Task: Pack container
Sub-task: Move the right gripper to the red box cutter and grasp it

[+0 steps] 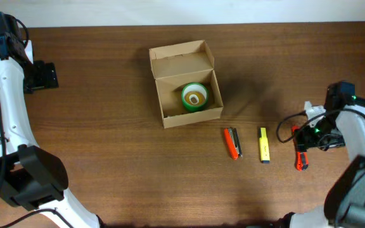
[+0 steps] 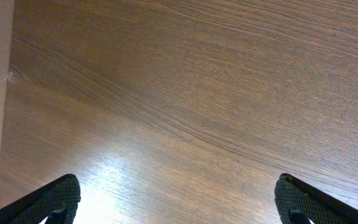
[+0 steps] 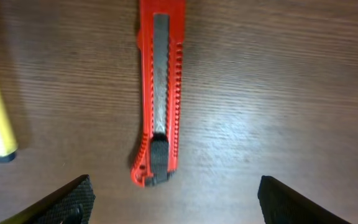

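From above, the brown box sits open in the middle of the table with a green tape roll inside, and a red cutter and a yellow cutter lie near it. The left wrist camera shows the left gripper over the table, its jaws wide apart. The right wrist camera shows the right gripper with its jaws wide apart too, above a second red cutter.

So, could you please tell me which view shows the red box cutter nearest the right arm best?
The right wrist view: the red box cutter lies large and sharp mid-frame, its ridged slider plain. Overhead shows it as a small red sliver, partly hidden under the right arm. The left wrist view shows none of it.
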You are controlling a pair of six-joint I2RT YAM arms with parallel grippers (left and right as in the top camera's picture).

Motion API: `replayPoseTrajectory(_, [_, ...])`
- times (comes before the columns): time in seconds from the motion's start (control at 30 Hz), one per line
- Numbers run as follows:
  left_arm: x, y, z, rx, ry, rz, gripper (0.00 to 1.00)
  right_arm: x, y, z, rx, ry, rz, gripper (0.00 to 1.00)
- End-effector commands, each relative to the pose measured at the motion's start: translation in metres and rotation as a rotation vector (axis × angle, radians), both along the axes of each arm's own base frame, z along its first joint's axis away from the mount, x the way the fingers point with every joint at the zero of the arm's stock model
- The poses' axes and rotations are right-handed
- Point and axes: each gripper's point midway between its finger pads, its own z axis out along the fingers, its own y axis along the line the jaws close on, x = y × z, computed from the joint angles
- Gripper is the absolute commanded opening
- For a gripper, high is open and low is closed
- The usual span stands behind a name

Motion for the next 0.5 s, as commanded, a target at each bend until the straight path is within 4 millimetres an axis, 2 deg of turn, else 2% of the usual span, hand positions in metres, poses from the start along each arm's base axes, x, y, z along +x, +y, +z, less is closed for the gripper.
replayPoseTrajectory(0.0, [0.0, 0.001, -0.006, -0.009, 0.009, 0.011, 1.0, -0.004, -0.001, -0.02, 0.021, 0.057, 0.01, 0.84])
replayPoseTrajectory(0.1, [0.0, 0.001, -0.006, -0.009, 0.009, 0.011, 1.0, -0.001, -0.002, -0.036, 0.032, 0.082, 0.013, 0.82])
replayPoseTrajectory(0.2, [0.0, 0.001, -0.006, -0.009, 0.009, 0.011, 1.0, 0.002, -0.003, -0.044, 0.032, 0.082, 0.013, 0.81])
replayPoseTrajectory(0.47, [0.0, 0.001, -0.006, -0.009, 0.009, 0.011, 1.0, 0.02, -0.005, -0.053, 0.032, 0.019, 0.012, 0.77])
